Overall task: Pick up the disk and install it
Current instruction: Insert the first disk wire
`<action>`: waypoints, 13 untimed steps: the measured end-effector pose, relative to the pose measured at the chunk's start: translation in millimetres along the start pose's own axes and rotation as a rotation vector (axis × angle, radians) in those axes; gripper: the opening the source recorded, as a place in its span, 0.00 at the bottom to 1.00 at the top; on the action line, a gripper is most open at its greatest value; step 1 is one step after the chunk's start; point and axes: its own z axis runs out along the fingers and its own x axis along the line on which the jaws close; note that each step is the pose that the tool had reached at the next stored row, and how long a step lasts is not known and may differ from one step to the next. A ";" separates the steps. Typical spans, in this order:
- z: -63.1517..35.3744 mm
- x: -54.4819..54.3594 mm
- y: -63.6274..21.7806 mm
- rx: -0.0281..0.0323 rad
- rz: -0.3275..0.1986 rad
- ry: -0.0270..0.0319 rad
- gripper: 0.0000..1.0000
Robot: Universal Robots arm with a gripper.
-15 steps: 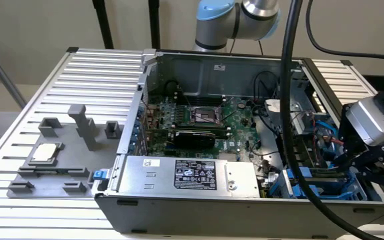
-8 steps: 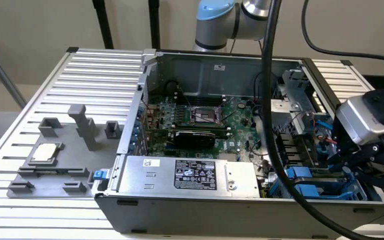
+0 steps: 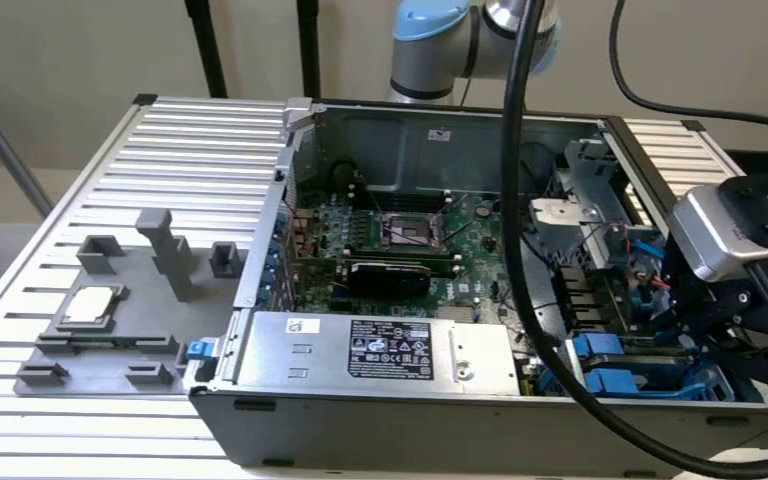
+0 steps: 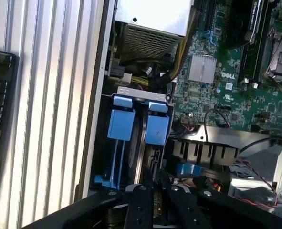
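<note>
The disk (image 4: 141,143) stands on edge in the drive bay at the corner of the open computer case (image 3: 424,420), its silver side showing between two bright blue carrier tabs (image 4: 121,121). In the exterior view the blue carriers (image 3: 608,362) sit at the case's near right corner. My gripper (image 4: 152,205) hangs directly over that bay, its black body close above the disk's edge. In the exterior view, the gripper (image 3: 731,340) sits at the right, under the wrist camera housing. Whether it grips the disk is hidden.
A grey power-supply box (image 3: 384,350) with a black label fills the case's near side, with the green motherboard (image 3: 411,240) behind it. A thick black cable (image 3: 524,250) hangs across the case. On the slatted table, a grey fixture (image 3: 117,330) holds a small silver chip (image 3: 95,305).
</note>
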 end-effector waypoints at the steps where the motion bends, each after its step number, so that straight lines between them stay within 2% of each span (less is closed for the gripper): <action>1: 0.4 0.1 0.1 -0.0019 0.008 0.0006 0.00; 5: 1.8 0.3 0.2 -0.0093 0.042 0.0033 0.00; 7: 2.7 0.5 0.2 -0.0098 0.055 0.0072 0.00; 13: 4.4 -4.4 -0.4 -0.0102 0.066 0.0327 0.00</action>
